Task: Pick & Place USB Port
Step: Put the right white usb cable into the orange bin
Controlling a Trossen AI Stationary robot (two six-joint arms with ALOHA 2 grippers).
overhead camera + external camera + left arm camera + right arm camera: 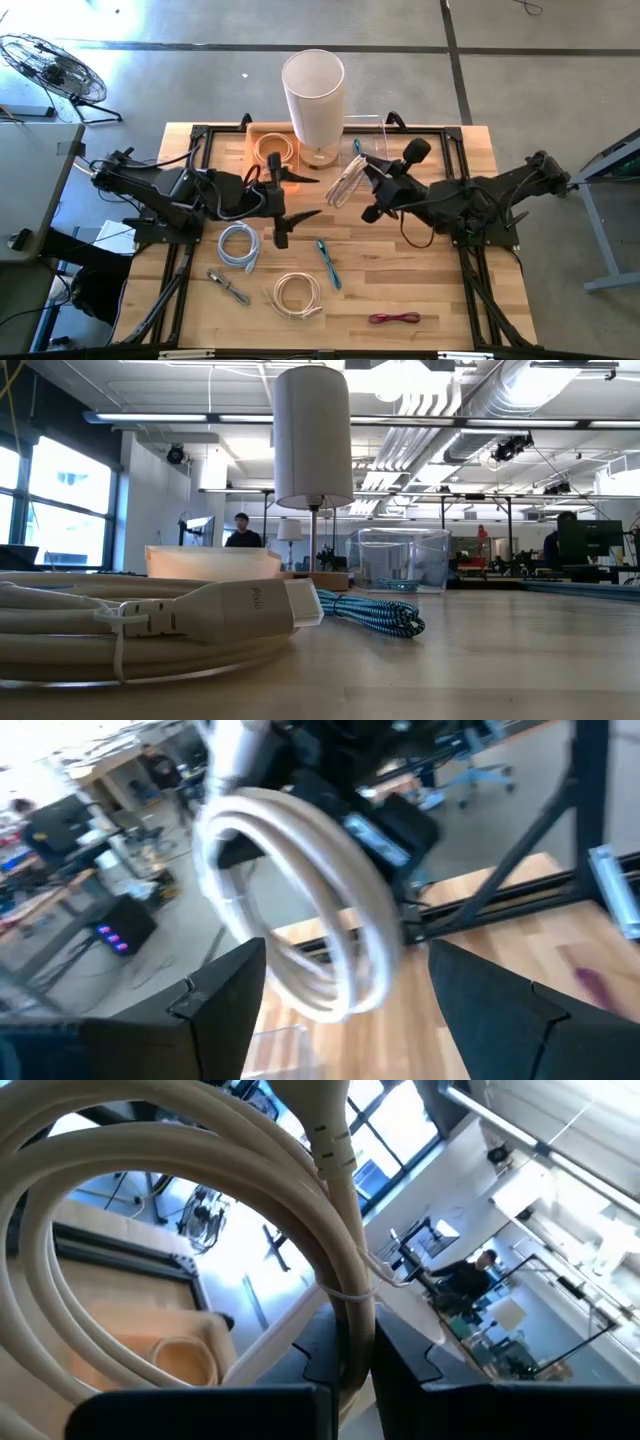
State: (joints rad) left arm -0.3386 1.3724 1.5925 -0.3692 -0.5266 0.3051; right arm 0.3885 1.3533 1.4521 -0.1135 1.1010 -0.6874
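Starting at nine o'clock in the high view, we see the left claw (288,202) over the wooden tabletop (440,290), its two dark fingers (225,995) spread wide and holding nothing. Below it, toward seven o'clock, lie a light blue coiled cable (238,245), a grey cable (229,287) and a white coiled cable (297,295); in the low view that kind of pale coil, with its plug, lies close to the camera (150,625).

At twelve o'clock stands a white lamp (314,95), its base beside an orange plastic bin that holds a tan coiled cable (273,151). A clear plastic box (398,560) sits just right of the lamp. Near the middle, toward six o'clock, lies a teal braided cable (328,263), and farther toward five o'clock a red cable (394,319).

At about one o'clock from the middle, the right claw (362,171) is raised above the tabletop, clamped narrow on a white USB cable (345,180). The coil hangs from the claw near the clear box; in the right wrist view its loops fill the foreground (200,1190), bound with a tie and pinched between the dark fingers (410,1360). The left wrist view shows the same coil hanging in the air (320,900).

In the room beyond the tabletop, a person (241,531) stands far off.
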